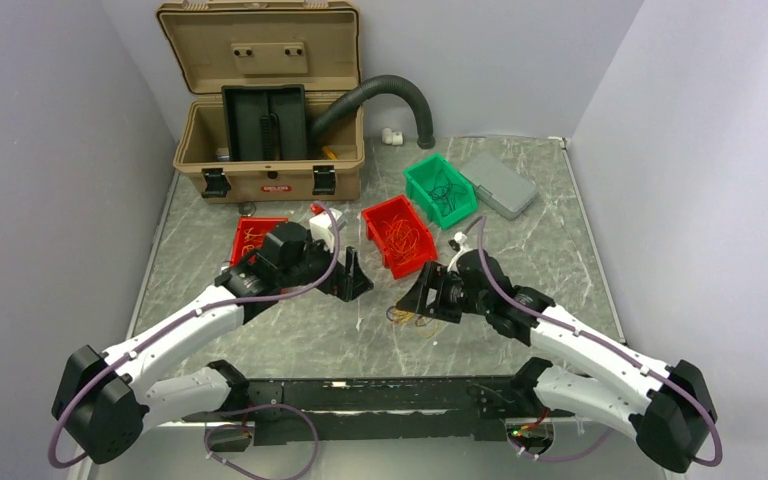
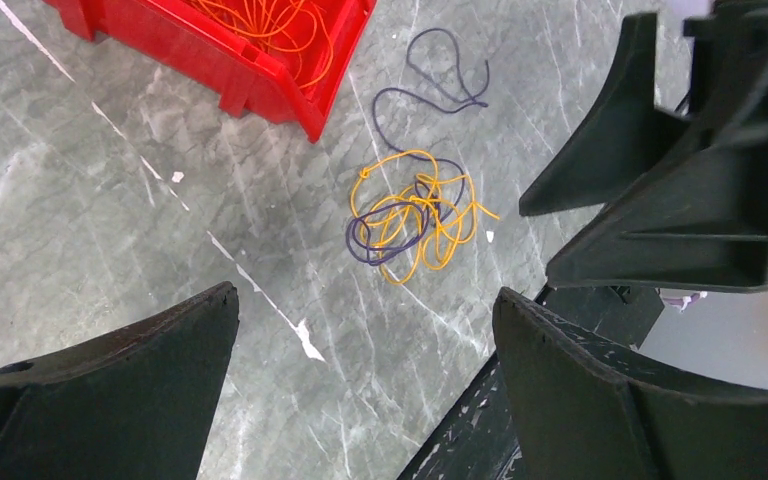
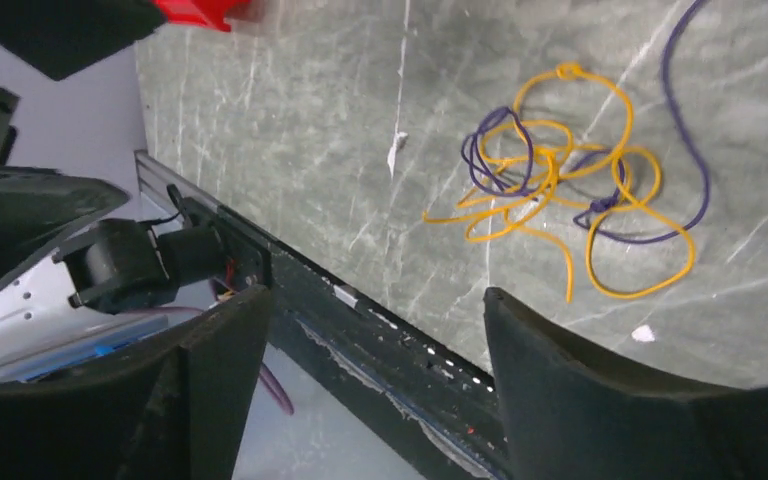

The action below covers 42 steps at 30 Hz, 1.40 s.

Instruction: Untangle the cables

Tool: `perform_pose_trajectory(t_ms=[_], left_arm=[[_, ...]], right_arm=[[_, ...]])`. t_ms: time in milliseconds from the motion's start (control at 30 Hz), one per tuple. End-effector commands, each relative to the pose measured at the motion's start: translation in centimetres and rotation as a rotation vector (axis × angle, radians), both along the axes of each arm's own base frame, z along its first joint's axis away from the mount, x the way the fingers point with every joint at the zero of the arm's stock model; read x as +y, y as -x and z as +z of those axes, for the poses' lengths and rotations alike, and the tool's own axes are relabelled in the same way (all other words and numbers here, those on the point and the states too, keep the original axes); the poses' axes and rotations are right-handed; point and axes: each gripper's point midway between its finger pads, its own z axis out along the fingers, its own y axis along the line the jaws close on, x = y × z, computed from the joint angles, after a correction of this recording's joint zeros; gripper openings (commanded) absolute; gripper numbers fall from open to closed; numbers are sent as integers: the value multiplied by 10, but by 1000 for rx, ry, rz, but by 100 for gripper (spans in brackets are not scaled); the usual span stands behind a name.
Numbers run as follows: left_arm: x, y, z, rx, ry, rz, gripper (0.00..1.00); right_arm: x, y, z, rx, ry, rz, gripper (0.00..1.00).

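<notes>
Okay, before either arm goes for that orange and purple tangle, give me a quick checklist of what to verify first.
1. Left gripper open and empty: ok.
2. Right gripper open and empty: ok.
3. Cables lying on the table, outside the red bin: ok.
4. Orange and purple strands separated: not ok, they are intertwined.
5. Loose purple loop free to grab: ok.
6. Knots tight or loose: cannot tell.
</notes>
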Motion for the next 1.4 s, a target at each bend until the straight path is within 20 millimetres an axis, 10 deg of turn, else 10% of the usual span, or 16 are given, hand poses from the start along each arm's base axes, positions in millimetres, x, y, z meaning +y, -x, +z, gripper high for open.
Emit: perform_pose_trajectory(t_ms=[0, 467, 867, 1100, 1267, 1367], left_arm=[[-16, -1, 17, -44, 50, -49, 99], [-78, 14, -21, 2, -70, -175, 94], [-108, 12, -63, 80, -158, -202, 92], [-121, 20, -77, 103, -174, -236, 82], [-124, 24, -88, 115, -195, -246, 70], [-125, 22, -90, 113, -204, -246, 51]], right_arm=[[-13, -19, 32, -126, 46, -63, 84], [-107, -62, -22, -96, 493, -331, 85], [-105, -101, -69, -61, 664, -226, 84], [-101, -105, -93, -29, 701, -201, 58], [-99, -103, -98, -17, 694, -194, 2], [-98, -102, -93, -27, 667, -203, 0]])
